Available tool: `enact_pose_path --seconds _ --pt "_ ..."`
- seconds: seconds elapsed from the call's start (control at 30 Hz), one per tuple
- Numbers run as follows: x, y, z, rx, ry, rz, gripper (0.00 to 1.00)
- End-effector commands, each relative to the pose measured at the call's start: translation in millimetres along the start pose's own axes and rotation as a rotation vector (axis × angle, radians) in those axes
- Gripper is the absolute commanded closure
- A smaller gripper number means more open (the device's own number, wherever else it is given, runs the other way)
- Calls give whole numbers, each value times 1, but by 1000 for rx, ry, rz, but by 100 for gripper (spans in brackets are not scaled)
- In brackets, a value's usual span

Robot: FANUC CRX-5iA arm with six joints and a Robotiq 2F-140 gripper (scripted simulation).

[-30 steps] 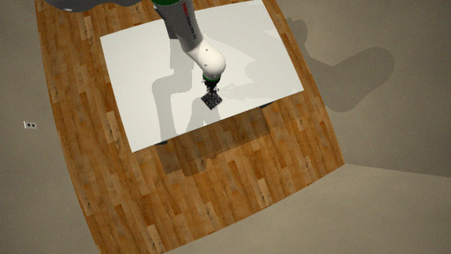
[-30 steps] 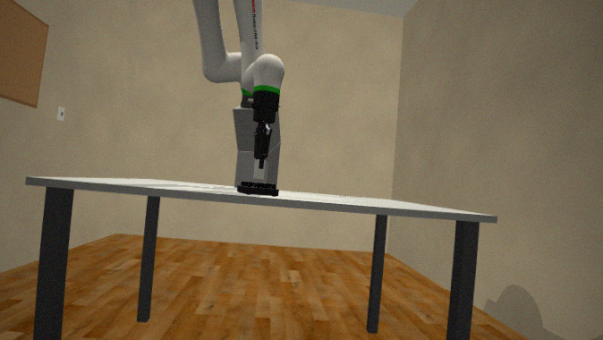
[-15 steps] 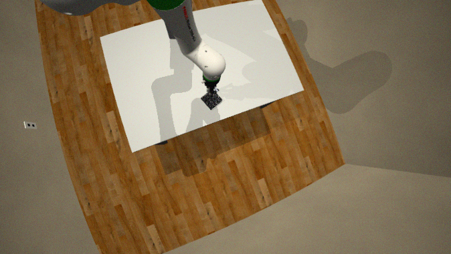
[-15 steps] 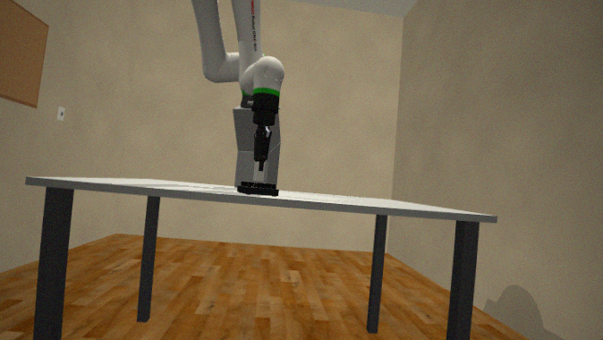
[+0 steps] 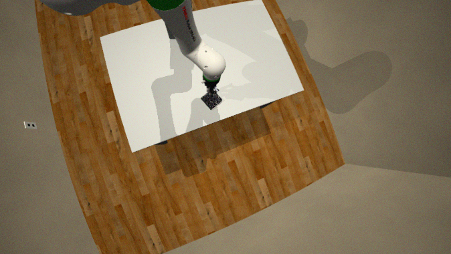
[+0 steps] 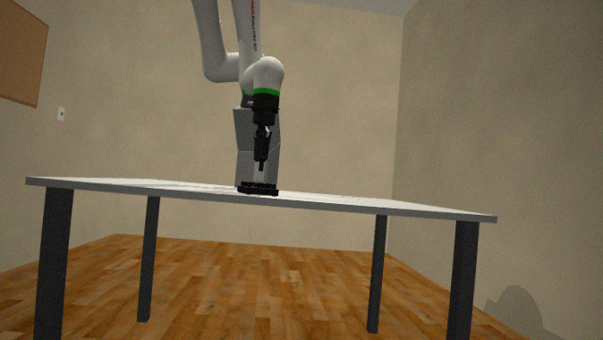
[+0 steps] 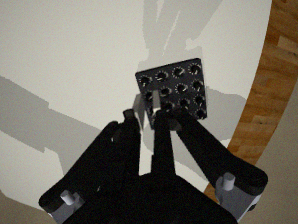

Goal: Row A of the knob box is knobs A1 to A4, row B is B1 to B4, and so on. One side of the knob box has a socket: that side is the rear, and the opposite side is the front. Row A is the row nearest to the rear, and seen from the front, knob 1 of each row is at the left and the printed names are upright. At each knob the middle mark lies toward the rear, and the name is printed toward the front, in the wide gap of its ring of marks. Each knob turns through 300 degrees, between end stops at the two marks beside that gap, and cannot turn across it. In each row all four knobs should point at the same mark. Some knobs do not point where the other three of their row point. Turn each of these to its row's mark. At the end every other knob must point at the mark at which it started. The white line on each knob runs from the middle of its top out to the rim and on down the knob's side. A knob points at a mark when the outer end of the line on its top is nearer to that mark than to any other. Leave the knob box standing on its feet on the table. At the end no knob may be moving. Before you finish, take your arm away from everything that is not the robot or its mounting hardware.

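Note:
The knob box (image 5: 211,99) is a small black square box with rows of dark knobs. It stands flat on the white table top near the front edge, and also shows in the side view (image 6: 258,189) and the wrist view (image 7: 173,88). My gripper (image 7: 148,100) (image 6: 260,167) points straight down and hangs a short way above the box, over its near left edge. The fingers stand close together with only a narrow gap, and nothing is between them. The knob lines and printed names are too small to read.
The white table top (image 5: 201,70) stands on dark legs over a wooden floor. The table's front edge runs just beyond the box. The arm's grey base pedestal (image 6: 257,148) stands behind the box.

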State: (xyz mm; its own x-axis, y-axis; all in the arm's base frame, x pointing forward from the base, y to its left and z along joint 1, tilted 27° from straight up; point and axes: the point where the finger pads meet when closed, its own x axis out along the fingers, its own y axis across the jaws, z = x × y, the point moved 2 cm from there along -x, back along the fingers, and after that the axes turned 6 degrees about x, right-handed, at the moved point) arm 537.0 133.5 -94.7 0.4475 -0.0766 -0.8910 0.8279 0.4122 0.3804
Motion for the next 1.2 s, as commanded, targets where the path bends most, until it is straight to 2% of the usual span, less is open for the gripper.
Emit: enact_pose_path --seconds 0.0,1.17 --pt "0 0 0 0 0 0 88" --pt "4 0 0 0 0 0 88"
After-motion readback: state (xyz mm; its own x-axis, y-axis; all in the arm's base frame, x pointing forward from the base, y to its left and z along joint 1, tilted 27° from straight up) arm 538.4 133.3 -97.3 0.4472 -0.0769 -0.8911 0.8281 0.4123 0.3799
